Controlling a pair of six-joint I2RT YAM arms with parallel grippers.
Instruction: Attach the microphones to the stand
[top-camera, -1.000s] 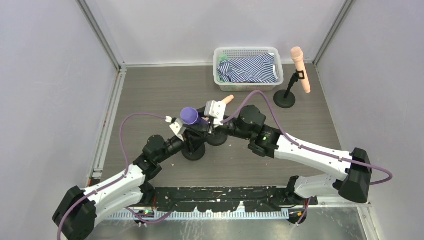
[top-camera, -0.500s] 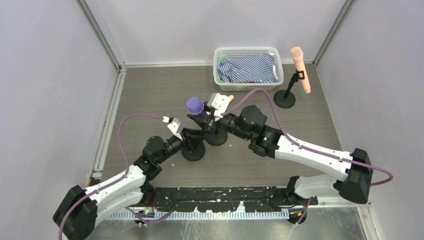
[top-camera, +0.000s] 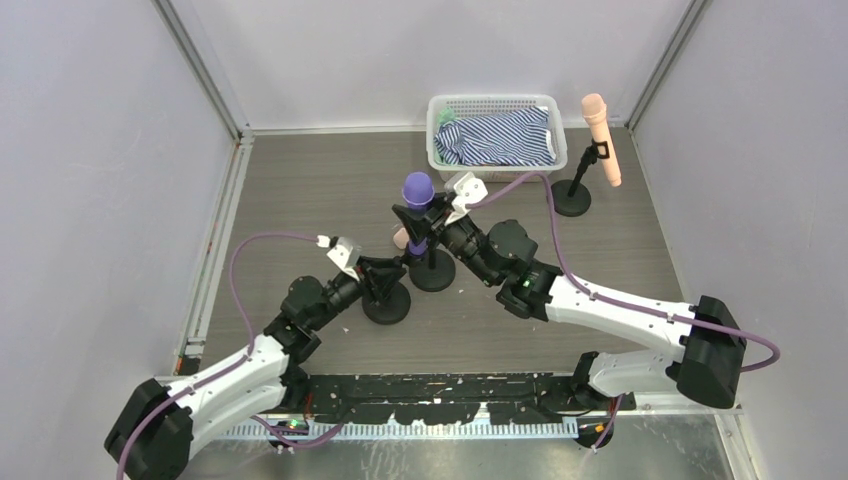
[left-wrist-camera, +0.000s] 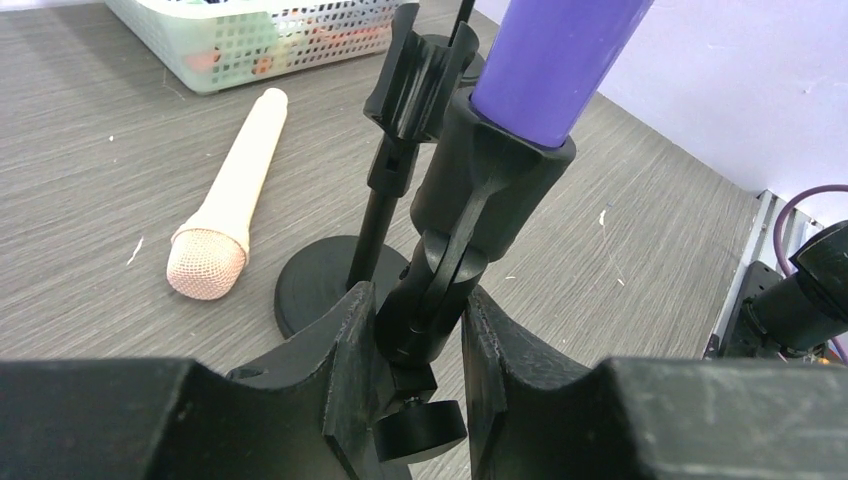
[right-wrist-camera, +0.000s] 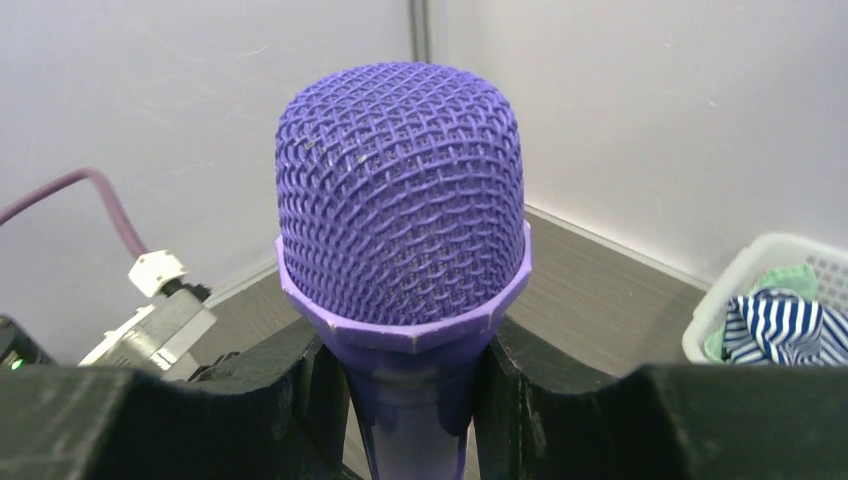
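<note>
The left gripper (left-wrist-camera: 415, 330) is clamped tight on the black swivel joint of the near stand (top-camera: 387, 302), a finger pressed to either side just below the clip (left-wrist-camera: 490, 185). Seated in that clip is the handle of the purple microphone (right-wrist-camera: 400, 240). It has a smooth violet shaft topped by a rounded mesh head with a faceted collar, and it stands roughly upright over the middle of the bench (top-camera: 300, 190). The right gripper (right-wrist-camera: 412, 395) is closed on its neck, right under the head. Just behind is a second stand (left-wrist-camera: 320, 285) with its own black clip, and a peach-pink microphone (left-wrist-camera: 225, 215) lies flat on the bench beside its base, mesh head toward the near side. Far back on the right, another peach-pink microphone (top-camera: 601, 140) sits tilted in a third stand (top-camera: 571, 200), next to a white basket (top-camera: 497, 100) holding striped cloth (top-camera: 500, 135).
</note>
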